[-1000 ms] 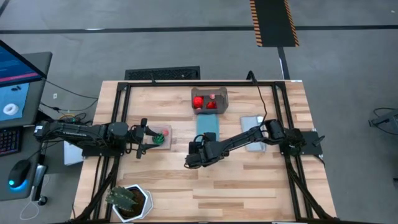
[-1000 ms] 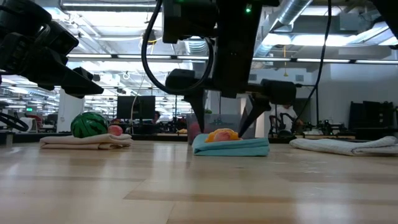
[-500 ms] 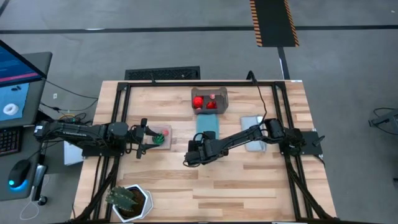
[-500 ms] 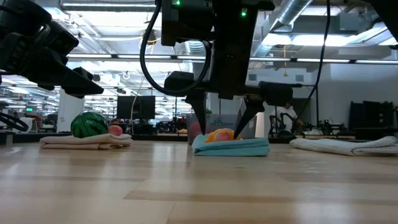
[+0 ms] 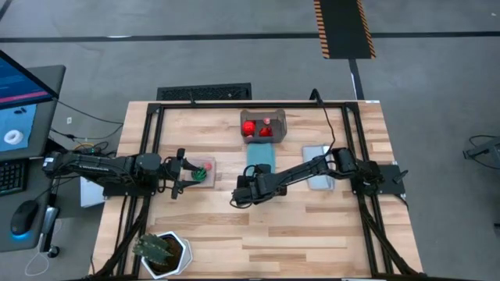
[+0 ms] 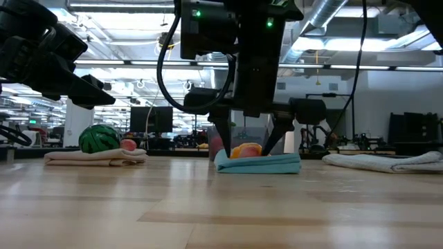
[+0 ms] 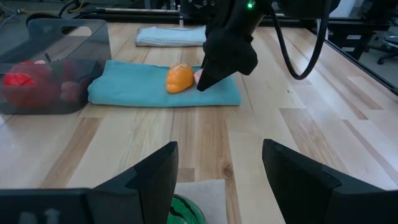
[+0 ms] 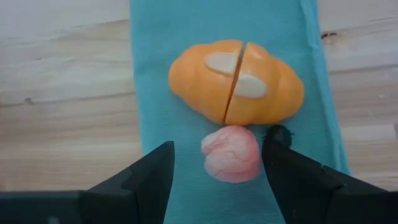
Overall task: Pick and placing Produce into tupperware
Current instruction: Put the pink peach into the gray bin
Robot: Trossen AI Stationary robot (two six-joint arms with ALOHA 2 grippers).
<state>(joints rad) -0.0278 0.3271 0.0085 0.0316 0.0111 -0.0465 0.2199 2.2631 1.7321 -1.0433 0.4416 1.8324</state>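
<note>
Orange produce [image 8: 236, 81] lengthwise across teal mat [image 8: 161, 37]

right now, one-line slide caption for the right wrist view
Right gripper open over the blue mat, fingers either side of a pink piece beside the orange piece.

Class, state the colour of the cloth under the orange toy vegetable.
Teal blue. The cloth under the orange toy vegetable shows best in the right wrist view.
</note>
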